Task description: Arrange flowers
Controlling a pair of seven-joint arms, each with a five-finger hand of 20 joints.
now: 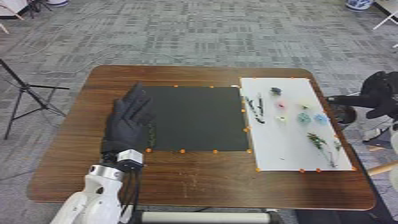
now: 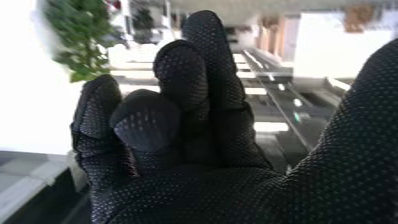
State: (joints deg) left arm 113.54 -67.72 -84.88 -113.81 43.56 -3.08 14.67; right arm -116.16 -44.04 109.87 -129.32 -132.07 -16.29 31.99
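Flower heads [image 1: 304, 118], small and rounded, blue, pink and pale yellow, lie spaced out on a flat white sheet [image 1: 284, 157] at the counter's right side. Thin dark stems [image 1: 259, 104] lie beside them, toward the black mat [image 1: 200, 120]; a feathery green sprig [image 1: 316, 141] lies nearer the robot. Orange markers [image 1: 182, 151] dot the edges of sheet and mat. Left hand [image 1: 130, 122], in black fabric, is at the mat's left edge, fingers straight. Right hand [image 1: 380, 94] is beyond the counter's right edge; in the wrist view its dotted glove shows fingers curled, thumb well apart, grasping nothing. Counter [image 1: 178, 180]: brown wood, rounded corners.
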